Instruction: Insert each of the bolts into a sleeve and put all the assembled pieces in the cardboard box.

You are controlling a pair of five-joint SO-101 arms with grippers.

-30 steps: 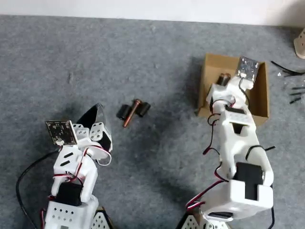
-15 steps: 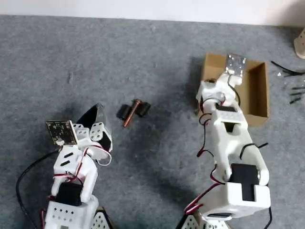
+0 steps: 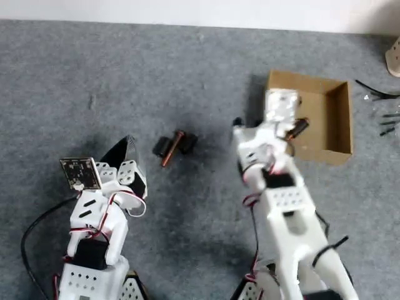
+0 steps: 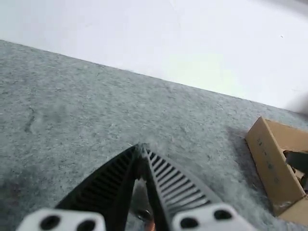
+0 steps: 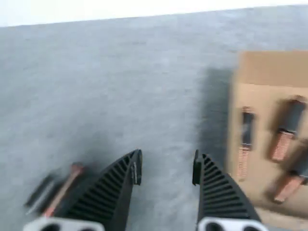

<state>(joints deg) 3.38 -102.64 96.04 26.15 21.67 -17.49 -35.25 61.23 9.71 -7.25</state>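
Note:
A copper bolt [image 3: 172, 149] lies on the grey carpet between two black sleeves [image 3: 162, 147] [image 3: 189, 142]. In the right wrist view the bolt [image 5: 61, 188] and a sleeve [image 5: 38, 192] appear beside one finger. My right gripper [image 5: 167, 166] is open and empty over the carpet, just left of the cardboard box [image 3: 337, 119]. Three assembled pieces [image 5: 246, 139] [image 5: 287, 130] [image 5: 288, 185] lie in the box [image 5: 255, 70]. My left gripper [image 4: 141, 150] is shut and raised near the table's front left [image 3: 125, 153], short of the bolt.
Loose black wires and small parts [image 3: 382, 115] lie right of the box. A beige object [image 3: 394, 56] sits at the far right edge. A white strip [image 3: 187, 11] borders the carpet at the back. Open carpet stretches across the left and middle.
My right arm has pulled out of the box and swung left toward the middle of the table. The left arm, bolt and sleeves have not moved.

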